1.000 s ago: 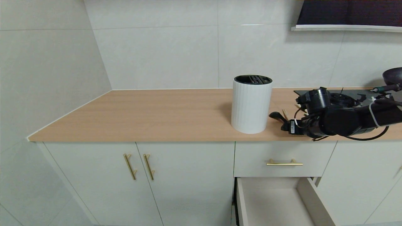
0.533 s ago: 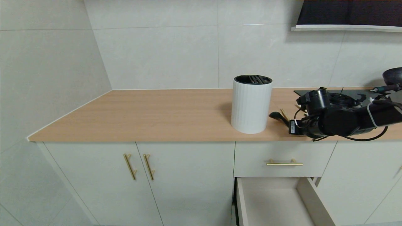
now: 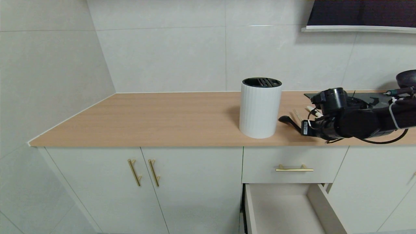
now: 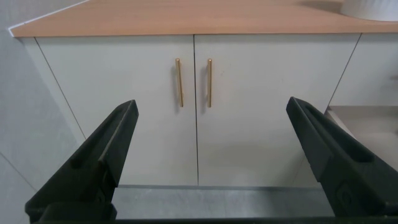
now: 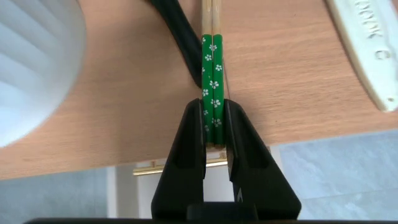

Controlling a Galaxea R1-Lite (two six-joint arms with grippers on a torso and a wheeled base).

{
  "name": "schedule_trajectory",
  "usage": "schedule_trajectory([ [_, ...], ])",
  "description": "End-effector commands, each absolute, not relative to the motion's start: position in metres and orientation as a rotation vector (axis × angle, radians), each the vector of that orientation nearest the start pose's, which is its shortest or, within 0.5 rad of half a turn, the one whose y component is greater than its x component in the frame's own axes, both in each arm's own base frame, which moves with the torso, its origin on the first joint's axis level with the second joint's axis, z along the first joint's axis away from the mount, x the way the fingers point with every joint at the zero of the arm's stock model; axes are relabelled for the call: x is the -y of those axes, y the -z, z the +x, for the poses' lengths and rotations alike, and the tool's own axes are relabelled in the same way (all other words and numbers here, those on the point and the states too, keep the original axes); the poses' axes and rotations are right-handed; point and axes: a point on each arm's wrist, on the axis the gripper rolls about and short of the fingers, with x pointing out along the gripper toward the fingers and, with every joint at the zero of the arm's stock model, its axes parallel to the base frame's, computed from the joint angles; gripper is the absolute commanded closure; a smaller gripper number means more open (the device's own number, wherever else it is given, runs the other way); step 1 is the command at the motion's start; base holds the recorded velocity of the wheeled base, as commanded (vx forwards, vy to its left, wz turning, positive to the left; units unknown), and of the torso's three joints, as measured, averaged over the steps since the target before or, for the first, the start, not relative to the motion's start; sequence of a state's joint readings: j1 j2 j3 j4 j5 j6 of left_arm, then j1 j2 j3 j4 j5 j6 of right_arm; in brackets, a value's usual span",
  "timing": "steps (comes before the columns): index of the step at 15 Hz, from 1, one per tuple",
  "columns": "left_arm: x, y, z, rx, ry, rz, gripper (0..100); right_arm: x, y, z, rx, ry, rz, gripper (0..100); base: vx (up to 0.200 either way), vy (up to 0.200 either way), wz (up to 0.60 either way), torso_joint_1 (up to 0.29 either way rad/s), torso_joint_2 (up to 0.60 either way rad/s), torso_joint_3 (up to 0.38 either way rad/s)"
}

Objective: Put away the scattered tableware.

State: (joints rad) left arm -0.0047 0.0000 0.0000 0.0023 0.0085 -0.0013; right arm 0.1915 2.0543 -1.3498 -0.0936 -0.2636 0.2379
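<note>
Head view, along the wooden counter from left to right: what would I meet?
White ribbed holder → black spoon → right tool, shut on green chopsticks → black stove → dark pan at the edge.

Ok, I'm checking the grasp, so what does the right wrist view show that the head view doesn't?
Right wrist view: the right gripper shut on the green flowered ends of the chopsticks, with a white utensil lying nearby. Head view: the slotted top of the white holder, the open drawer below the countertop, the stove and pan. Shared: the white holder, the countertop and a black handle beside the chopsticks.
</note>
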Motion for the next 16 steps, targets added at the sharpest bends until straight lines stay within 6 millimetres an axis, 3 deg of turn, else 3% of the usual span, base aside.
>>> schedule_trajectory([
  [1,0.0,-0.075,-0.023,-0.002,-0.005,-0.002,0,-0.068,-0.178,0.379,-0.532,0.133,0.135,100,0.0,0.0,0.0,0.0,0.0,0.0],
  [3,0.0,-0.075,-0.023,-0.002,-0.005,-0.002,0,-0.064,-0.205,0.344,-0.482,0.103,0.155,100,0.0,0.0,0.0,0.0,0.0,0.0],
  [4,0.0,-0.075,-0.023,-0.002,-0.005,-0.002,0,-0.059,-0.225,0.314,-0.454,0.052,0.173,100,0.0,0.0,0.0,0.0,0.0,0.0],
  [8,0.0,-0.075,-0.023,-0.002,-0.005,-0.002,0,-0.046,-0.256,0.23,-0.584,-0.146,0.197,100,0.0,0.0,0.0,0.0,0.0,0.0],
  [11,0.0,-0.075,-0.023,-0.002,-0.005,-0.002,0,-0.042,-0.253,0.21,-0.597,-0.212,0.146,100,0.0,0.0,0.0,0.0,0.0,0.0],
  [16,0.0,-0.075,-0.023,-0.002,-0.005,-0.002,0,-0.042,-0.238,0.204,-0.641,-0.242,0.047,100,0.0,0.0,0.0,0.0,0.0,0.0],
])
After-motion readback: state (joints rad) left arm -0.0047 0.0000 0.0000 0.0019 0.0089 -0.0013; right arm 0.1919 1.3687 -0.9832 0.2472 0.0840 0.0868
